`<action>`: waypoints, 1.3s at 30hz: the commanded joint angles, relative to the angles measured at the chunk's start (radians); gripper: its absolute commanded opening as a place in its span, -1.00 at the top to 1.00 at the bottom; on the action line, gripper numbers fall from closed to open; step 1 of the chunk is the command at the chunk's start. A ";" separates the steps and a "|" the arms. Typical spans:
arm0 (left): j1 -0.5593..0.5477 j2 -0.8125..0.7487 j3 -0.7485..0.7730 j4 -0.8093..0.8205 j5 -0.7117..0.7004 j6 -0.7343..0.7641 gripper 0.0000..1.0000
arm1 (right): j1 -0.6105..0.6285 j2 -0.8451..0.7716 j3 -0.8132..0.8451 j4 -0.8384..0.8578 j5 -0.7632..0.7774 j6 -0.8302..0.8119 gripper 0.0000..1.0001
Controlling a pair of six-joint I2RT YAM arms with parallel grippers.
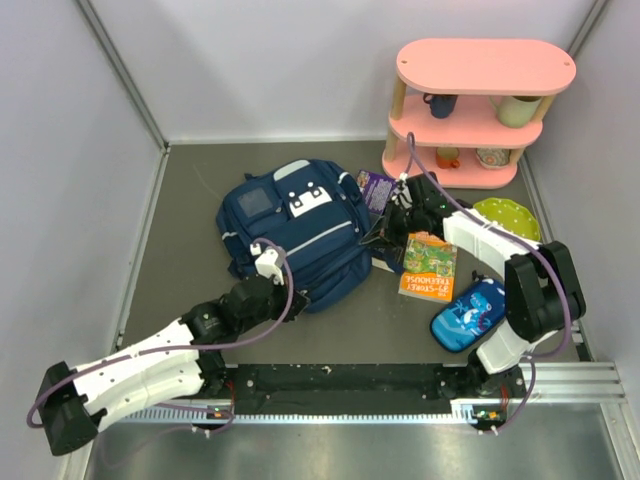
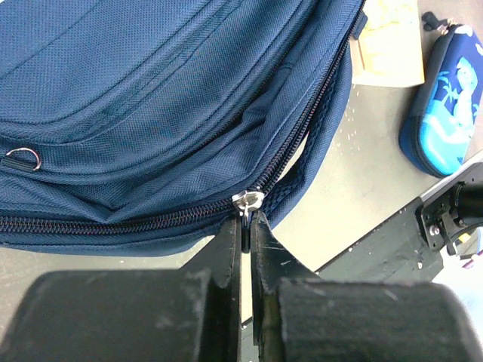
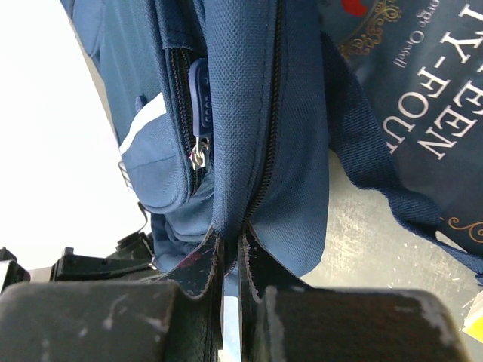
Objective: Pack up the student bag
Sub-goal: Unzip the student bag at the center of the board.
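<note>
Navy blue fabric identifies the student bag (image 1: 295,235), which lies flat on the grey table (image 1: 190,200) left of centre, with its front pocket and white buckle patches facing up.

Left gripper (image 2: 245,222): positioned at the near edge of the bag. Both fingers are pressed together on the silver zipper pull (image 2: 247,200) of the main zip. In the left wrist view the teeth are joined to the left of the slider and parted beyond it.

Right gripper (image 3: 230,241): positioned at the bag's right side. The fingers are clamped on a fold of bag fabric that runs beside a zip line. A second, blue-tabbed slider (image 3: 199,113) hangs on the neighbouring pocket zip, untouched.

Surrounding items:
- A dark blue George Orwell book (image 3: 423,98) lies just beside the bag, with a shoulder strap (image 3: 377,173) crossing over its cover.
- An orange and green Treehouse book (image 1: 429,267) lies on the table to the right of the bag.
- A blue cartoon-print pencil case (image 1: 468,315) lies near the right arm's base, apart from the bag.
- A green plate (image 1: 508,215) sits in front of a pink shelf (image 1: 480,100) holding mugs.
</note>
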 commanded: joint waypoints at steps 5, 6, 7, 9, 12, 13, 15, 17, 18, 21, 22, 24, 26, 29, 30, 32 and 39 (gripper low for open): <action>-0.004 0.025 -0.004 0.014 0.012 0.039 1.00 | -0.062 -0.025 0.057 0.122 0.010 -0.042 0.55; -0.004 0.048 0.005 0.037 0.051 0.043 1.00 | -0.059 -0.038 0.039 0.123 0.003 -0.040 0.37; -0.004 0.093 0.028 0.061 0.071 0.048 1.00 | -0.058 -0.078 0.016 0.123 0.004 -0.034 0.02; -0.004 0.149 0.063 0.097 0.105 0.060 1.00 | -0.053 -0.123 -0.067 0.126 0.013 -0.014 -0.29; -0.005 0.265 0.134 0.132 0.173 0.076 1.00 | -0.042 -0.225 -0.186 0.125 0.033 0.021 -0.37; -0.005 0.310 0.158 0.146 0.200 0.079 1.00 | -0.033 -0.250 -0.217 0.131 0.036 0.053 -0.38; -0.005 0.350 0.177 0.195 0.228 0.082 1.00 | -0.010 -0.317 -0.297 0.160 0.032 0.087 -0.38; -0.007 0.396 0.201 0.221 0.263 0.089 1.00 | 0.050 -0.357 -0.329 0.160 0.050 0.130 -0.38; -0.007 0.408 0.211 0.229 0.272 0.093 1.00 | 0.074 -0.365 -0.334 0.163 0.053 0.141 -0.37; -0.012 0.445 0.238 0.230 0.291 0.108 1.00 | 0.148 -0.368 -0.335 0.185 0.075 0.190 -0.36; -0.012 0.454 0.244 0.230 0.292 0.112 1.00 | 0.159 -0.364 -0.334 0.206 0.079 0.206 -0.36; -0.015 0.460 0.246 0.229 0.297 0.117 1.00 | 0.182 -0.341 -0.319 0.208 0.104 0.217 -0.31; -0.016 0.460 0.243 0.229 0.297 0.116 1.00 | 0.192 -0.319 -0.296 0.211 0.111 0.224 -0.27; -0.016 0.456 0.238 0.230 0.293 0.114 1.00 | 0.208 -0.275 -0.267 0.212 0.121 0.225 -0.14; -0.016 0.453 0.235 0.230 0.293 0.114 1.00 | 0.212 -0.264 -0.262 0.212 0.125 0.224 -0.04; -0.018 0.448 0.234 0.230 0.293 0.116 1.00 | 0.220 -0.233 -0.245 0.211 0.134 0.219 0.10; -0.018 0.428 0.217 0.232 0.291 0.123 1.00 | 0.225 -0.160 -0.211 0.211 0.145 0.214 0.31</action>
